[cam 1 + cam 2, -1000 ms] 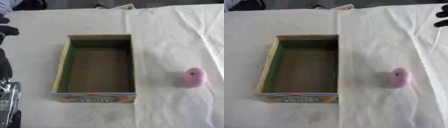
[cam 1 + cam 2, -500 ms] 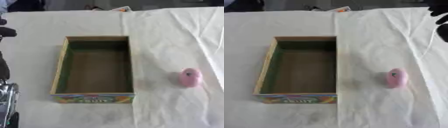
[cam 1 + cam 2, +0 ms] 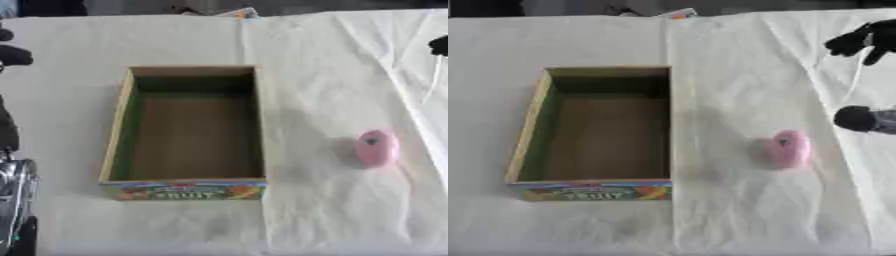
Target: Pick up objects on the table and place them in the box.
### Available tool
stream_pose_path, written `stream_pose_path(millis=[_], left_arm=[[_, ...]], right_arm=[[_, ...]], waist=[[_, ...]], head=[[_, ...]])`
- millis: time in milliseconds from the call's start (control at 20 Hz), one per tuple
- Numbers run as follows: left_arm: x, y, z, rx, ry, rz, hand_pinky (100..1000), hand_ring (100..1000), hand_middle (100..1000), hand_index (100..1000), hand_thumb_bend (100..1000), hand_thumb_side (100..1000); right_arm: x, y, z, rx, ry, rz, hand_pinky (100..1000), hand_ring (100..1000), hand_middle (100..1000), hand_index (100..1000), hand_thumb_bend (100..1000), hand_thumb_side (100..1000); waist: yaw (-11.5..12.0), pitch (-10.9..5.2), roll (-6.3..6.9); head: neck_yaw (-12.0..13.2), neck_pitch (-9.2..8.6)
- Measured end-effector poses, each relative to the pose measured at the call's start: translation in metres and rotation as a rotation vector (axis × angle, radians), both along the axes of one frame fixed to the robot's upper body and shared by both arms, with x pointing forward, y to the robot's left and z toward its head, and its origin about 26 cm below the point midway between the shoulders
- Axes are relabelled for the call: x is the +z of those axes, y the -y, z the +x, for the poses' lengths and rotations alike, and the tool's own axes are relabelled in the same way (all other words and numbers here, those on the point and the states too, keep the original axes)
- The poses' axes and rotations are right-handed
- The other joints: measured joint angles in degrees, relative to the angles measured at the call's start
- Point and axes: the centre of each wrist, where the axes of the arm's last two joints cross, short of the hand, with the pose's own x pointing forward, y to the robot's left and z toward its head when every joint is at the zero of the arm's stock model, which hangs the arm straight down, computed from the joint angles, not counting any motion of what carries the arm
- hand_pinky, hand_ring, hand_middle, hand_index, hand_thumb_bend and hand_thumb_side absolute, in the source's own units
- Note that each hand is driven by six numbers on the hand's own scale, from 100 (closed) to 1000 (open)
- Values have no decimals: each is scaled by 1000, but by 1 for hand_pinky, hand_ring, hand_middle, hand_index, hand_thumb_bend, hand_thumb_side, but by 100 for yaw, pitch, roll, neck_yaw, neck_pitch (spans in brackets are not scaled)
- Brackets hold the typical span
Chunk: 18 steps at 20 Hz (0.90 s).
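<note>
An open cardboard box [image 3: 117, 129] with a printed fruit label on its front wall stands empty at the middle of the table. To its right, a small pink rounded object [image 3: 788, 148] lies on the white cloth. My right hand [image 3: 866, 39] comes in from the right edge, black fingers spread and relaxed, holding nothing. One dark fingertip [image 3: 856, 119] hangs just right of the pink object, apart from it. My left hand [image 3: 12, 54] shows only as black shapes at the left edge, with the silver arm [image 3: 14, 187] below it.
A white creased cloth [image 3: 332, 210] covers the table, with a fold line running down past the box's right wall. A small colourful item [image 3: 677, 13] lies at the far edge. Dark shapes stand beyond the table's far side.
My right hand has come further in from the right edge, and a dark fingertip now shows beside the pink object. Box and pink object lie as before.
</note>
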Motion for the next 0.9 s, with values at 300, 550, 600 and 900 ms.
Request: stream_pose_path(millis=[300, 550, 600, 900], left_arm=[[0, 1, 0, -9, -3, 9, 533, 503, 553, 673, 100, 842], [0, 2, 0, -20, -3, 10, 533, 503, 553, 672, 100, 843], [0, 2, 0, -21, -4, 10, 533, 503, 553, 672, 100, 843], [0, 3, 0, -28, -7, 12, 533, 504, 553, 672, 100, 844]], right_arm=[[0, -11, 3, 90, -91, -95, 649, 798, 754, 980, 748, 909], [0, -19, 5, 82, -133, -127, 650, 805, 746, 977, 757, 865], [0, -21, 6, 73, -138, -128, 651, 807, 747, 978, 763, 859], [0, -36, 9, 16, -174, -151, 663, 817, 743, 953, 860, 675]], waist=[[59, -2, -16], [82, -3, -18], [95, -3, -18], [128, -3, -17]], head=[[-57, -38], [-97, -62], [-103, -65], [-154, -80]])
